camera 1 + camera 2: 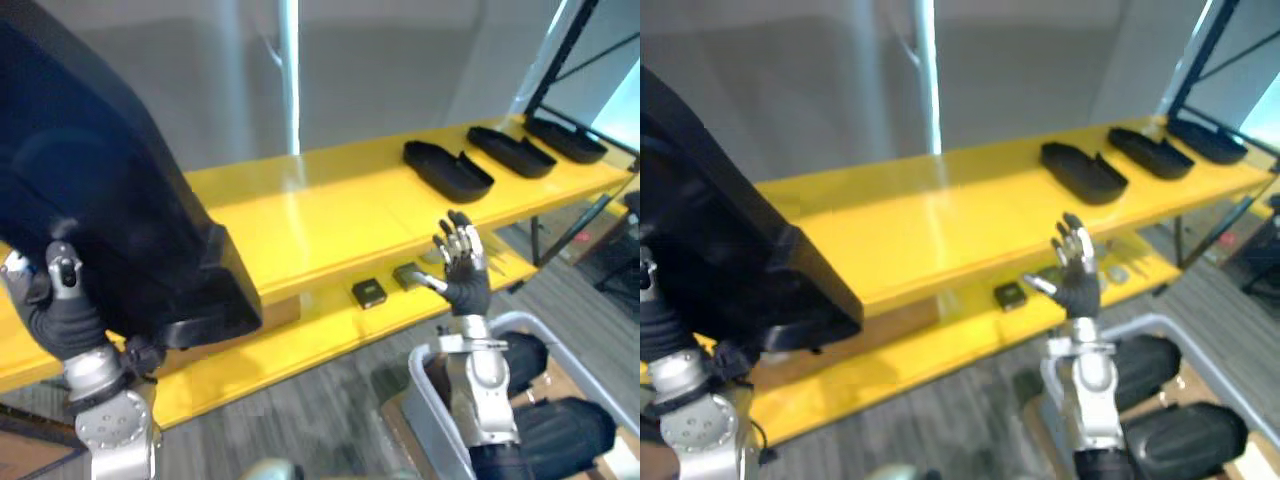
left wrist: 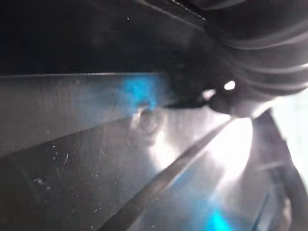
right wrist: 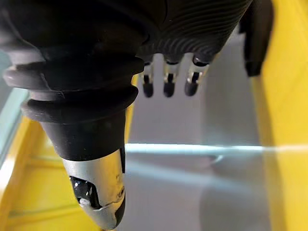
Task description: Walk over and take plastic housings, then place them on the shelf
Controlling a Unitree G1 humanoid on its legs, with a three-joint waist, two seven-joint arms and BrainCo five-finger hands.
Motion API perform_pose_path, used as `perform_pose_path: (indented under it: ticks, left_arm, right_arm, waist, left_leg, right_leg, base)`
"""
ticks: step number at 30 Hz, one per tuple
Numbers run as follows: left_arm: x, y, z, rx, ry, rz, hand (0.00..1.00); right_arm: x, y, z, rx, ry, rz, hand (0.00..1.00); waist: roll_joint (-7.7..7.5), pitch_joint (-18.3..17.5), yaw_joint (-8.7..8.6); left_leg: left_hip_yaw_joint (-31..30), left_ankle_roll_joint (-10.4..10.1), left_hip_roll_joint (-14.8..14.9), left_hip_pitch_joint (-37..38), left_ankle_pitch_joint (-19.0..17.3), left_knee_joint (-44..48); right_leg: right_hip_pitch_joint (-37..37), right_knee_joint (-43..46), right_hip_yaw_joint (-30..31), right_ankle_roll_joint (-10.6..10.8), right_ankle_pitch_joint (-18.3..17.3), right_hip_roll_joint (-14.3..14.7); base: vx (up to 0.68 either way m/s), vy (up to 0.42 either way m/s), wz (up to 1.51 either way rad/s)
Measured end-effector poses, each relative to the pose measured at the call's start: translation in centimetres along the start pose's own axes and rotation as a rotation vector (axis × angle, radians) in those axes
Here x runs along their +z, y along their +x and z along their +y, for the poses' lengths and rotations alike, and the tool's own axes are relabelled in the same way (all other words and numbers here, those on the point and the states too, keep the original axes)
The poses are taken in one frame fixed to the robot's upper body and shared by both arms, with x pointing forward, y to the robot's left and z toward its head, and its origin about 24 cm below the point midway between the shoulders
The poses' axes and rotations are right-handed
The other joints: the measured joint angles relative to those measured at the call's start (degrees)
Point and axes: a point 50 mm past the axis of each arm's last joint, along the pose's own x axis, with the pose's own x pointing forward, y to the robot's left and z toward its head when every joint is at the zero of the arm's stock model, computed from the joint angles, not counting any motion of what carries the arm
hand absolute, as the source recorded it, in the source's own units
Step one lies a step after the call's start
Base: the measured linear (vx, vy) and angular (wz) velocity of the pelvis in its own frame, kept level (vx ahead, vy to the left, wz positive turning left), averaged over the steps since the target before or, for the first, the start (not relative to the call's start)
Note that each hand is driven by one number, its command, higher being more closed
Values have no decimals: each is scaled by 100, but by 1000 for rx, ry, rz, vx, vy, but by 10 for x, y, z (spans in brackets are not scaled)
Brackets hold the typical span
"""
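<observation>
A large black plastic housing [image 1: 100, 200] fills the left of the eye views, raised in front of the yellow shelf [image 1: 320, 215]. My left hand [image 1: 60, 305] grips its lower edge, thumb [image 1: 64, 270] against its face; its glossy surface [image 2: 120, 159] sits right against the left wrist camera. Three more black housings [image 1: 447, 168] [image 1: 511, 150] [image 1: 565, 139] lie in a row on the shelf's right end. My right hand [image 1: 465, 275] is lifted, open and holding nothing, before the shelf's front edge, fingers [image 3: 166, 79] straight.
A lower yellow shelf board [image 1: 330, 330] carries two small dark parts [image 1: 369, 292] [image 1: 408, 275]. A grey bin [image 1: 430, 400] with black housings [image 1: 560, 430] stands at the lower right. A black rack frame [image 1: 570, 50] rises at the right, and a pale post [image 1: 290, 70] stands behind the shelf.
</observation>
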Motion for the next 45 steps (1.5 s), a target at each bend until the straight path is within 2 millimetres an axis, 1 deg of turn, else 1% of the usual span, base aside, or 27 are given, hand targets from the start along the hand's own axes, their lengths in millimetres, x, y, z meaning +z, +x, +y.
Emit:
perform_pose_path:
  ticks: [1,2,3,4,5,6,8,10,12,14,16,20,24,26,27,28,29,30,31,32,33,34,38,39,41,43,45]
  left_arm:
    - [-9,3,-2,18,5,32,100]
    - [-12,4,-3,29,7,51,100]
    - [-17,1,-3,47,13,85,100]
    - [-18,0,-1,56,22,100,100]
    - [-23,-14,0,92,21,171,100]
    - [-25,-27,2,112,24,230,100]
    - [-26,-41,5,133,29,285,100]
    - [-23,-42,4,149,17,283,100]
    - [-18,-40,3,146,3,259,100]
    - [-15,-36,-2,112,-19,239,100]
    - [-15,-35,-11,64,-52,234,100]
    - [-15,-35,-18,-20,-70,246,100]
    - [-26,-34,-34,-233,-167,328,100]
    - [-39,-30,-45,-328,-205,385,100]
    - [-51,-27,-52,-370,-215,434,100]
    - [-65,-24,-55,-390,-229,495,100]
    - [-72,-23,-56,-396,-231,526,100]
    - [-87,-20,-57,-402,-228,585,100]
    - [-94,-18,-57,-405,-217,611,100]
    - [-109,-12,-57,-407,-199,670,100]
    - [-114,-8,-57,-404,-197,691,100]
    - [-126,-2,-60,-387,-199,741,100]
    - [-149,13,-61,-376,-141,826,100]
    - [-154,18,-62,-375,-124,858,100]
    - [-162,27,-64,-362,-94,905,100]
    - [-171,33,-61,-346,-21,998,100]
    - [-177,37,-58,-327,9,1066,100]
  right_arm:
    - [3,2,-6,5,22,-7,0]
    - [4,3,-9,4,31,-5,0]
    - [5,3,-13,7,46,-1,0]
    - [5,3,-13,16,56,1,0]
    - [6,4,-16,44,56,6,0]
    - [7,7,-18,68,49,11,0]
    - [8,7,-22,96,64,12,0]
    - [13,14,-21,122,90,-17,0]
    - [17,21,-19,134,123,-49,0]
    - [18,23,-19,124,152,-58,0]
    - [17,22,-18,106,180,-60,0]
    - [16,21,-12,44,225,-75,0]
    - [29,14,-8,22,210,-123,0]
    - [30,10,-7,27,191,-120,0]
    - [31,7,-7,33,182,-119,0]
    - [33,4,-7,43,167,-116,0]
    - [34,2,-7,43,166,-117,0]
    - [36,0,-8,41,161,-120,0]
    - [36,-1,-8,41,161,-120,0]
    - [37,-4,-10,35,155,-110,0]
    - [37,-5,-11,32,150,-108,0]
    - [40,-9,-16,21,131,-106,0]
    - [40,-13,-25,18,92,-69,0]
    - [39,-16,-27,22,84,-51,0]
    - [41,-19,-26,38,81,-44,0]
    - [47,-23,-23,75,81,-43,0]
    - [50,-26,-23,86,78,-35,0]
  waist:
    - [-24,-17,-72]
    - [-55,-36,-99]
    - [-193,-123,-94]
    - [-274,-171,-86]
    - [-32,-192,-61]
    - [181,-198,-19]
    - [349,-259,66]
    - [363,-267,117]
    - [369,-271,102]
    - [359,-283,90]
    - [349,-285,106]
    - [324,-280,124]
    - [313,-287,22]
    - [305,-291,-88]
    - [305,-291,-128]
    - [302,-293,-226]
    - [301,-298,-276]
    - [280,-309,-388]
    - [262,-326,-434]
    - [219,-350,-544]
    - [209,-352,-583]
    - [194,-356,-723]
    - [226,-347,-900]
    - [227,-347,-1014]
    - [240,-342,-1068]
    - [253,-334,-1246]
    - [267,-326,-1361]
  left_leg:
    - [-150,-85,-3,31,-50,23]
    - [-210,-134,-20,32,-79,26]
    - [-313,-270,-70,54,-168,38]
    - [-331,-365,-98,49,-237,52]
    - [-381,-484,139,8,-366,182]
    - [-321,-580,341,15,-430,225]
    - [-317,-602,507,43,-418,198]
    - [-303,-739,563,157,-329,108]
    - [-138,-764,576,155,-294,99]
    - [129,-727,549,139,-200,-32]
    - [136,-628,463,237,-14,-420]
    - [158,-632,374,274,125,-579]
    - [413,-561,401,451,195,-836]
    - [576,-536,416,493,227,-952]
    - [741,-539,428,524,244,-1000]
    - [873,-540,446,524,244,-1035]
    - [964,-541,460,534,247,-1069]
    - [1083,-542,485,535,248,-1083]
    - [1151,-542,498,532,248,-1087]
    - [1322,-544,541,533,247,-1093]
    - [1371,-546,555,534,249,-1098]
    - [1453,-550,568,541,251,-1107]
    - [1775,-556,585,634,255,-1152]
    - [1868,-556,591,643,255,-1166]
    - [2022,-561,601,656,258,-1171]
    - [2180,-579,602,706,269,-1170]
    - [2302,-579,602,745,269,-1169]
  right_leg:
    - [-23,-594,333,204,147,126]
    - [2,-857,432,301,295,151]
    - [53,-1322,468,276,857,140]
    - [86,-1512,452,385,1211,129]
    - [316,-1754,263,393,1227,295]
    - [574,-2129,114,313,1307,498]
    - [830,-2469,-67,233,1372,681]
    - [1131,-2707,-243,210,1374,739]
    - [1319,-2845,-437,210,1374,724]
    - [1448,-2951,-679,211,1374,656]
    - [1505,-3001,-866,214,1375,567]
    - [1533,-3001,-866,214,1375,466]
    - [1526,-3001,-772,210,1372,467]
    - [1458,-3009,-650,210,1371,474]
    - [1393,-3009,-503,224,1381,482]
    - [1323,-3013,-375,253,1409,502]
    - [1294,-3017,-331,255,1424,513]
    - [1246,-3072,-195,224,1474,556]
    - [1206,-3092,-151,234,1509,575]
    - [1119,-3117,9,208,1574,632]
    - [1096,-3121,86,207,1593,651]
    - [1053,-3130,174,214,1620,674]
    - [967,-3147,465,216,1660,721]
    - [945,-3173,520,208,1685,734]
    - [859,-3193,675,194,1733,766]
    - [845,-3198,783,190,1742,777]
    - [838,-3198,903,188,1744,790]
  base:
    - [246,-136,81]
    - [278,-275,77]
    - [235,-281,56]
    - [296,-350,54]
    - [256,-259,39]
    - [239,-220,33]
    - [173,-146,32]
    - [175,-135,43]
    - [105,-64,55]
    - [95,-14,68]
    - [73,26,61]
    - [12,49,22]
    - [-44,11,-14]
    - [-81,5,-36]
    - [-114,5,-51]
    - [-138,5,-56]
    - [-125,6,-54]
    - [-62,2,-44]
    - [-55,-4,-63]
    - [-36,-10,-51]
    - [-27,-15,-53]
    - [-8,-11,-28]
    - [12,9,-39]
    - [9,1,-32]
    - [18,0,-36]
    - [-1,-8,-28]
    - [-14,-4,-28]
